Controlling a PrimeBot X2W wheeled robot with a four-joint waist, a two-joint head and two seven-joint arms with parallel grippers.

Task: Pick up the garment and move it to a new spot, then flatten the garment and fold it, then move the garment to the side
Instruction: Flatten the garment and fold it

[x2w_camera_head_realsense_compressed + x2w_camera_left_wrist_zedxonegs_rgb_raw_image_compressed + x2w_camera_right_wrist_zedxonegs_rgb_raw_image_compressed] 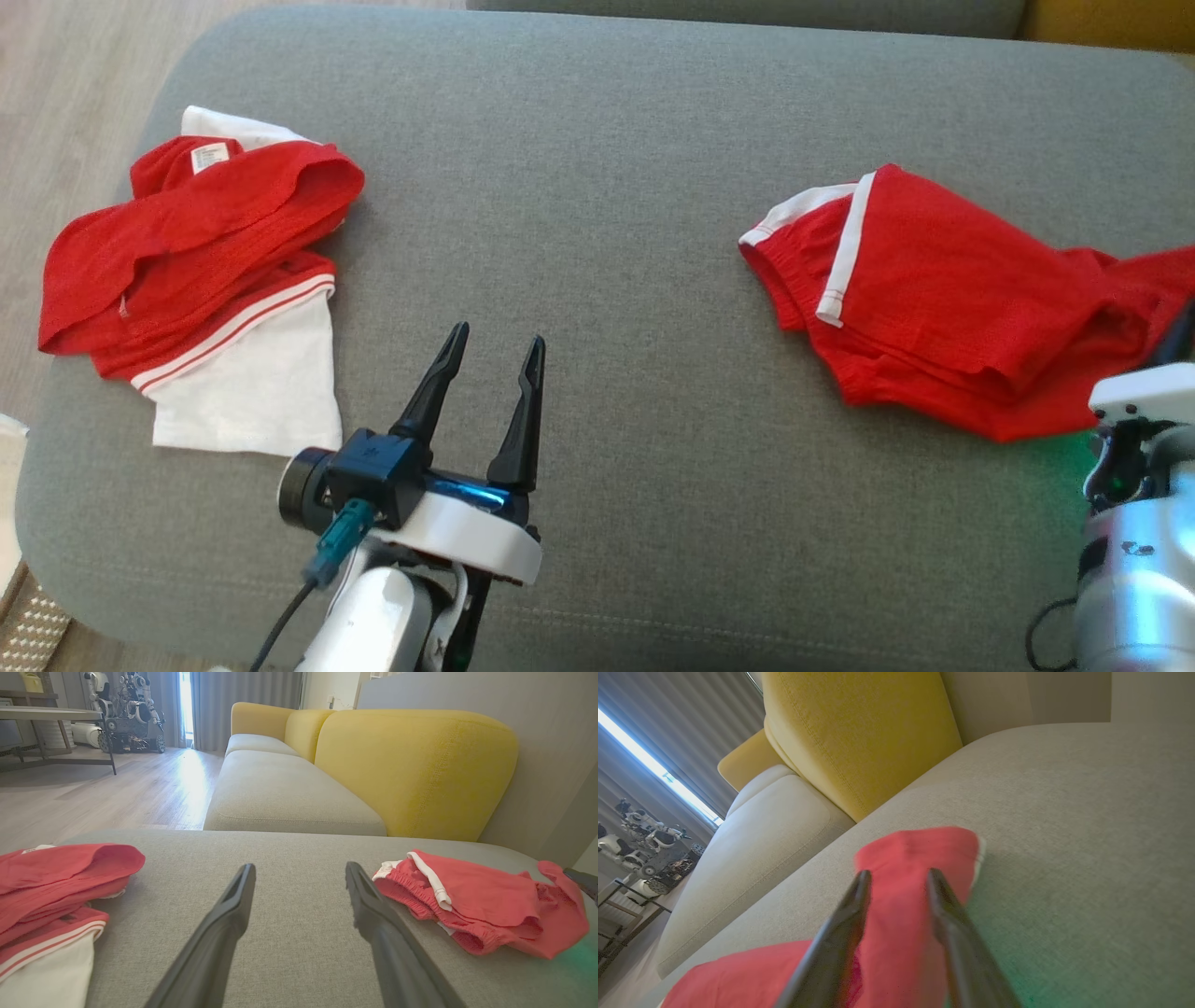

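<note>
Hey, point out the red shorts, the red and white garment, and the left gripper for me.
red shorts (934, 299): head view, red panel right of the white stripe.
red and white garment (252, 392): head view, its white lower part.
left gripper (497, 338): head view, midway between its open fingertips.

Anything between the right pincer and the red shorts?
Nothing visible. The right pincer is at the red shorts, jaws open, with red cloth showing between its fingers. The left pincer hangs open over the bare grey cushion, well apart from the red shorts.
</note>
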